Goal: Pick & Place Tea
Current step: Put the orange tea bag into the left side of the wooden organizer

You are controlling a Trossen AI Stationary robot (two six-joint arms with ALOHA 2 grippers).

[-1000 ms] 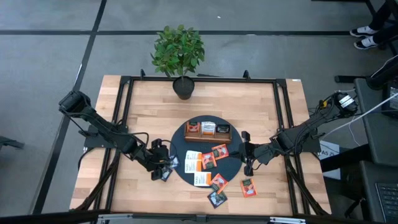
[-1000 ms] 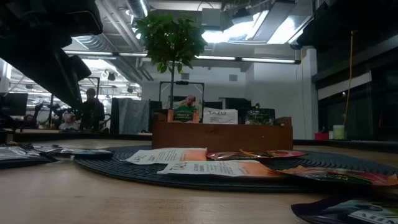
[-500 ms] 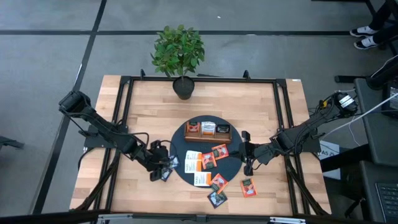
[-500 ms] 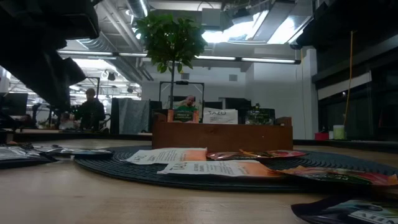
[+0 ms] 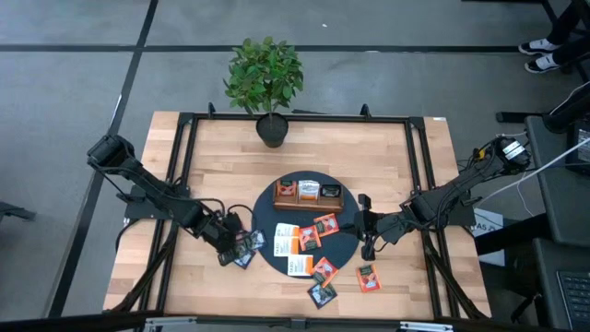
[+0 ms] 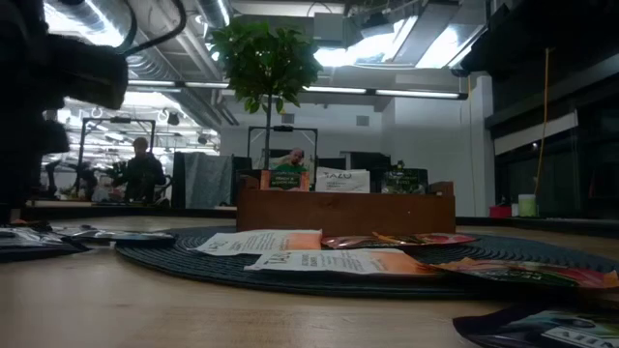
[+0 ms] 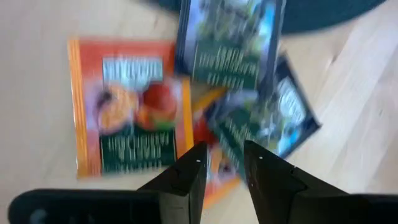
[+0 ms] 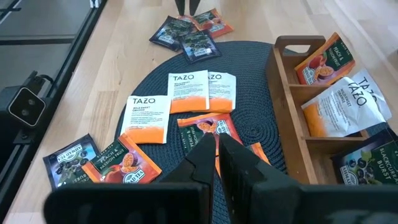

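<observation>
Left end effector (image 5: 236, 251): I have it low over a small pile of sachets (image 7: 205, 106) on the bare bench (image 5: 369, 152), just off the left edge of the round dark mat (image 5: 348, 242). Its fingers (image 7: 186, 180) stand a little apart with nothing between them.
Right end effector (image 5: 367, 242): it sits at the mat's right edge, fingers nearly together, holding nothing that I can see.
Tea on the mat: white-and-orange sachets (image 8: 186, 93) lie flat near the middle, with orange ones (image 8: 205, 130) beside them.
Tea off the mat: a few orange and dark sachets (image 5: 343, 281) lie on the wood at the near edge.
Wooden tray (image 8: 292, 99): it stands on the far part of the mat, one kind per compartment, orange (image 8: 323, 59), white (image 8: 345, 106) and dark (image 8: 373, 163).
Potted plant (image 5: 265, 78): at the far edge of the bench.
</observation>
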